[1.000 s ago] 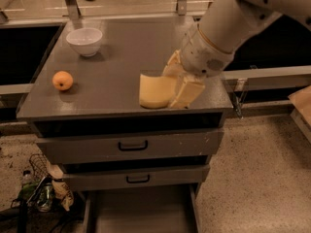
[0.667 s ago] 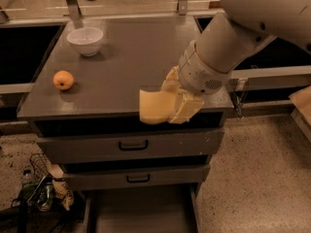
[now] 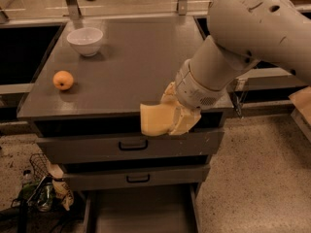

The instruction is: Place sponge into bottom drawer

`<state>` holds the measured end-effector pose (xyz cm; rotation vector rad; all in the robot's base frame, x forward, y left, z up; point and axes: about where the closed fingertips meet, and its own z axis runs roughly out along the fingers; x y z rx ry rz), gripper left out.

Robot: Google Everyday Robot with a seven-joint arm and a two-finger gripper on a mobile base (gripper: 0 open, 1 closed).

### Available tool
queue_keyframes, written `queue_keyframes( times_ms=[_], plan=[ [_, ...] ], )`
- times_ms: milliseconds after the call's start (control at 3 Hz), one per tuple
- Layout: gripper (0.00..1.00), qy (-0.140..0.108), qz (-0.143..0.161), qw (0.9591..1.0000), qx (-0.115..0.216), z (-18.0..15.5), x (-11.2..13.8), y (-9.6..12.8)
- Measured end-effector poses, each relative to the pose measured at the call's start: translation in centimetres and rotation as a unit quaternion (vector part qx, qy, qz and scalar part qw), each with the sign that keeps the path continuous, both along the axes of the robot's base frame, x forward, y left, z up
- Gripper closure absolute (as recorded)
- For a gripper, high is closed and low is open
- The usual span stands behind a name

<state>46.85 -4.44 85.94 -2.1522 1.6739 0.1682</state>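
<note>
My gripper (image 3: 171, 119) is shut on the pale yellow sponge (image 3: 153, 119) and holds it in the air in front of the cabinet's front edge, about level with the countertop. The big white arm comes down from the upper right. The bottom drawer (image 3: 141, 212) is pulled out below, a shallow grey tray with a bare floor, straight under the sponge.
An orange fruit (image 3: 63, 79) lies at the left of the grey countertop (image 3: 131, 57). A white bowl (image 3: 85, 41) stands at the back left. Two upper drawers with black handles (image 3: 132, 144) are shut. A wire basket with clutter (image 3: 39, 191) sits on the floor at lower left.
The arm has carried the sponge off the countertop, forward and down past the front edge, so it now hangs about level with the countertop.
</note>
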Motion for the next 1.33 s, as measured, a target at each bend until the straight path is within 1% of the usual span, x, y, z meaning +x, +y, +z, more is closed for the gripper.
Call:
queue_keyframes(
  times_ms=[333, 667, 1000, 1333],
  plan=[
    [1.00, -0.008, -0.015, 0.9999, 0.002, 0.1, 0.1, -0.1],
    [1.00, -0.023, -0.038, 0.9989, 0.015, -0.2, -1.4, 0.0],
    [1.00, -0.030, -0.066, 0.9969, 0.030, -2.4, -3.5, -0.1],
    [1.00, -0.022, -0.082, 0.9958, 0.036, -4.8, -5.1, 0.0]
  ],
)
